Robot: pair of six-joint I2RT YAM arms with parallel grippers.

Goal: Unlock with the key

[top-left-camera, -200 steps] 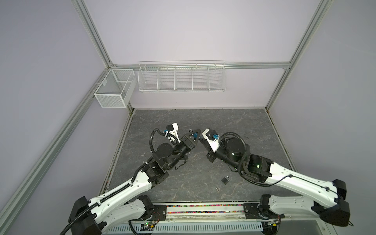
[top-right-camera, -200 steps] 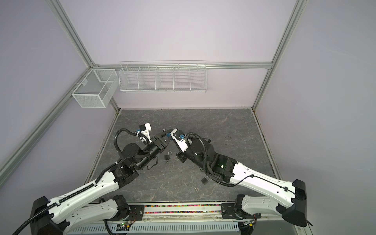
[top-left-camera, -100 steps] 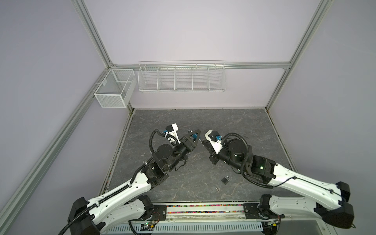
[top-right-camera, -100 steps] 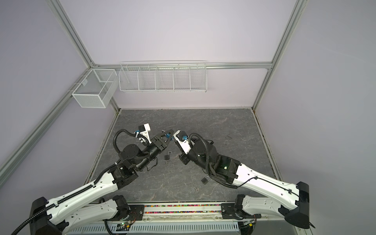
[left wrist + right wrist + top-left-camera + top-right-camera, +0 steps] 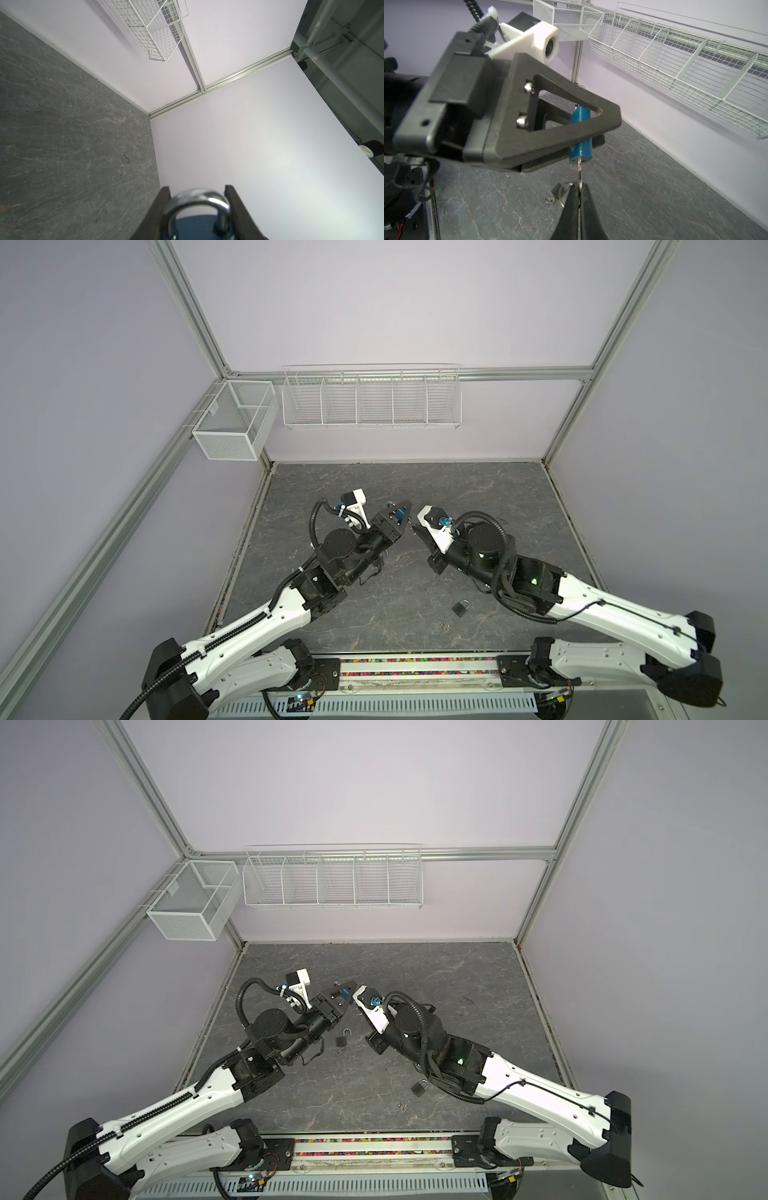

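**Two steps left: seat, then turn**

Clenched on a thin silver metal key, right gripper, just below the small blue block-shaped padlock; blade reaching up into that padlock's base. Grasping the padlock's body, left gripper, rounded steel shackle poking out ahead. Seemingly mid-insertion. Next: seat fully, then twist gently, holding the padlock steady. Farther beneath the padlock, on the grey stone-patterned table, a small black padlock.

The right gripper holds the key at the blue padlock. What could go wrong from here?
1. The right gripper pinches the thin key only at its fingertips; it may slip when turned.
2. The left gripper clamps the blue padlock by its sides; the twist could rotate it there.
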